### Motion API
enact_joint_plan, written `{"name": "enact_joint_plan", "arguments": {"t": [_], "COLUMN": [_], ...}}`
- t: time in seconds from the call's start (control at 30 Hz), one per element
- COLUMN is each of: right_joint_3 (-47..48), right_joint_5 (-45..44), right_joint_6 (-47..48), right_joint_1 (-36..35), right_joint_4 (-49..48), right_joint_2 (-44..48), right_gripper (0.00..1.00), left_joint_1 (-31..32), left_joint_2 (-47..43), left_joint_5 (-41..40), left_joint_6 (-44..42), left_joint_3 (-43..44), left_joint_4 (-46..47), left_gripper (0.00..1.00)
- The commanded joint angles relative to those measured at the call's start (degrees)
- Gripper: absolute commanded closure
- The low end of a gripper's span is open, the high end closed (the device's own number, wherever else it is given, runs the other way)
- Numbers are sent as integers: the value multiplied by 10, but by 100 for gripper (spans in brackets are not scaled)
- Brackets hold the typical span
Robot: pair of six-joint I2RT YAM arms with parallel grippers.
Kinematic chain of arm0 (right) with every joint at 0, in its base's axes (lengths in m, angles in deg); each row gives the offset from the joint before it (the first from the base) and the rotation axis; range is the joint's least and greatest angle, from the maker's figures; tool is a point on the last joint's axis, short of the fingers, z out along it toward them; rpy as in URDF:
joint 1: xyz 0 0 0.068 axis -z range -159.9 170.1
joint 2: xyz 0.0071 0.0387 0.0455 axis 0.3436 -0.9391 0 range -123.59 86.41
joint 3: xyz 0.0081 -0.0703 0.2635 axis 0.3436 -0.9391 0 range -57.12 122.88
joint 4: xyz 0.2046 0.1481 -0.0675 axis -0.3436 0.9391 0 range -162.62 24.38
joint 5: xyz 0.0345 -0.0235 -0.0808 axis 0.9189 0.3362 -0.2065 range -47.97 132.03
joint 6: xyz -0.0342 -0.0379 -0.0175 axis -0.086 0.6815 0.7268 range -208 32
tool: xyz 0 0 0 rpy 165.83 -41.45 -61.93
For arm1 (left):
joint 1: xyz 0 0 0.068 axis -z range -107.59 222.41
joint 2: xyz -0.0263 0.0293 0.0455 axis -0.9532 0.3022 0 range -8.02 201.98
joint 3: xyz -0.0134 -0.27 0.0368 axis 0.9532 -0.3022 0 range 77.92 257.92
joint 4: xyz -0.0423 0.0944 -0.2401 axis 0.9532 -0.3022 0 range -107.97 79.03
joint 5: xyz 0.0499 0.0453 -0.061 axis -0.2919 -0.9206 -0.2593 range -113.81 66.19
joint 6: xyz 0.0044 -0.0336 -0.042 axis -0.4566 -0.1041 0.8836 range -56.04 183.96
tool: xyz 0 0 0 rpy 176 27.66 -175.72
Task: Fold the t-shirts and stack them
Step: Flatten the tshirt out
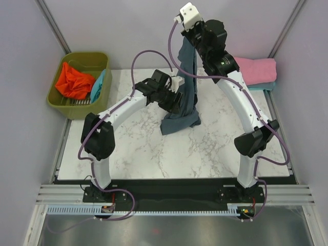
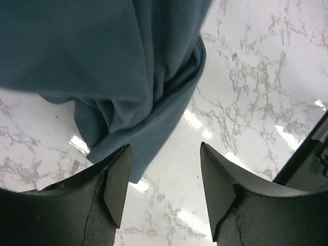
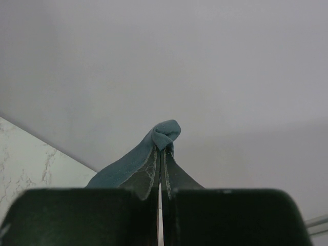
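Aloft, right tool (image 3: 161, 156) pinching slate-blue t-shirt (image 1: 180, 122) (tail on table (image 1: 154, 154)), left tool (image 2: 164, 154) spread beside it.

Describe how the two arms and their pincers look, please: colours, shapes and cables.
The left arm and right arm have white tube-like links between bulky black joints. A thin purple cable loops along each, down to its black base. A white camera block sits at the right wrist. The left pincer and right pincer each have two dark, wedge-shaped fingers.

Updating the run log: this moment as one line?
right gripper: shut on blue-grey t-shirt, held high | left gripper: open, beside shirt | shirt bottom: on table
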Motion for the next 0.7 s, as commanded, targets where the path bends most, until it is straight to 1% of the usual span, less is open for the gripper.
{"name": "enact_joint_plan", "arguments": {"t": [0.0, 0.13, 0.2, 0.27, 0.3, 0.33, 0.37, 0.47, 0.5, 0.57, 0.6, 0.67], "right_joint_3": [32, 31, 27, 20, 17, 15, 12, 6, 5, -1, -5, -21], "right_joint_5": [-18, -22, -24, -27, -29, -29, -29, -31, -33, -43, -44, -46], "right_joint_6": [-6, -3, -3, 0, 1, 1, 0, 1, 3, 1, 0, -11], "right_joint_1": [0, 4, 4, 5, 6, 8, 10, 16, 23, 33, 44, 55], "right_joint_4": [-29, -30, -30, -31, -30, -30, -30, -30, -31, -29, -30, -29], "right_joint_2": [17, 32, 37, 45, 47, 50, 51, 52, 50, 49, 55, 66], "right_gripper": [100, 100, 100, 100, 100, 100, 100, 100, 100, 100, 100, 100], "left_joint_1": [-3, -3, -2, -2, -2, -2, -3, -4, -5, -10, -14, -19], "left_joint_2": [56, 141, 169, 196, 199, 203, 201, 167, 129, 86, 40, -14], "left_joint_5": [-28, -54, -62, -76, -73, -57, -57, -65, -69, -86, -96, -145], "left_joint_6": [-33, -47, -58, -58, -65, -71, -73, -67, -71, -84, -103, -125], "left_joint_3": [60, 139, 159, 184, 188, 191, 191, 165, 142, 114, 86, 57], "left_joint_4": [18, 14, 11, 8, 8, 5, 3, -5, -7, -13, -15, -14], "left_gripper": [36, 36, 37, 40, 61, 84, 97, 98, 98, 98, 98, 98]}}
